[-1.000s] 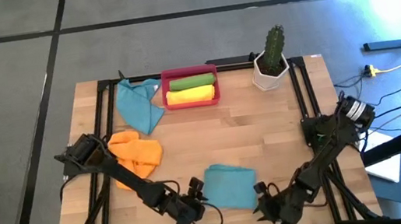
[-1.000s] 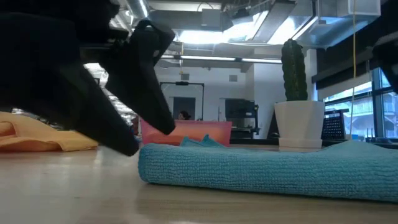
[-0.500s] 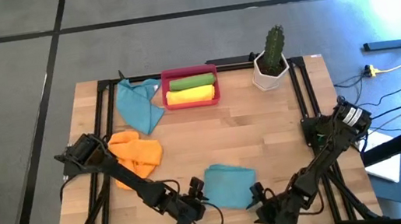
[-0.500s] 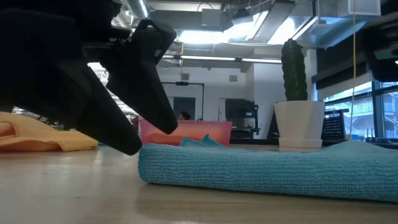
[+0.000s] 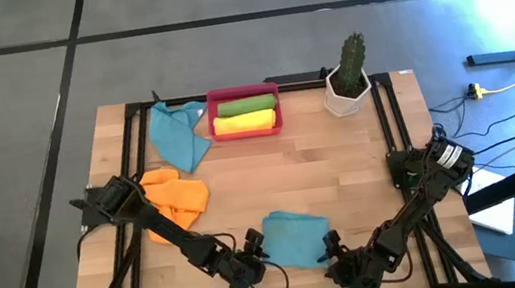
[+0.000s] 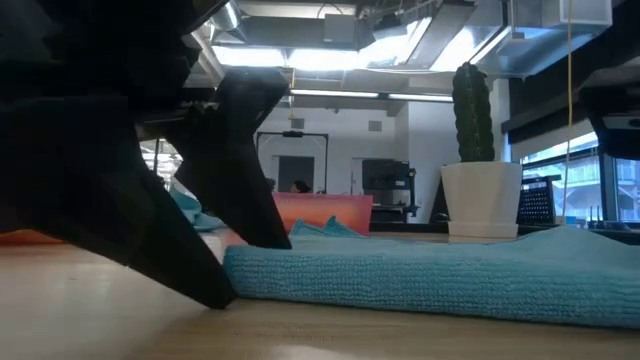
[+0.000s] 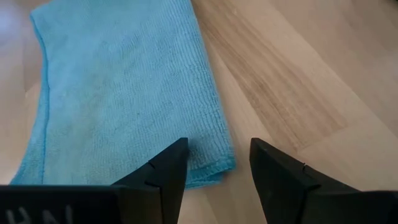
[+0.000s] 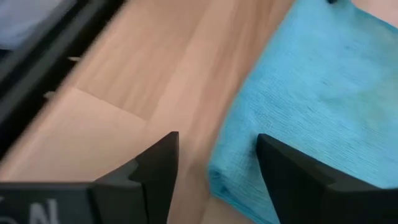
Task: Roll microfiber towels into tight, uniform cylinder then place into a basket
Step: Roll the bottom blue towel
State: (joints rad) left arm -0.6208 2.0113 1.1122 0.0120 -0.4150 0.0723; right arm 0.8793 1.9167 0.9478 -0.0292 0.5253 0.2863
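A teal microfiber towel [image 5: 298, 236] lies folded flat near the table's front edge. My left gripper [image 5: 255, 246] is open, low at the towel's near left corner [image 7: 214, 163], and that corner sits between its fingers. My right gripper [image 5: 332, 245] is open at the near right corner [image 8: 219, 176], one finger on each side of it. The red basket [image 5: 247, 127] stands at the far edge and holds a green roll [image 5: 245, 104] and a yellow roll [image 5: 244, 122]. An orange towel [image 5: 175, 194] and another teal towel [image 5: 179, 136] lie loose at the left.
A white pot with a cactus [image 5: 347, 77] stands at the far right, beside the basket. Black frame rails run along the table's left, right and far edges. Bare wood lies between the folded towel and the basket.
My left gripper has sunk toward the table at the towel's left end; one fingertip now reaches down to the tabletop beside it. My right gripper has moved a little toward the towel's near right corner and has turned. The towel has not moved.
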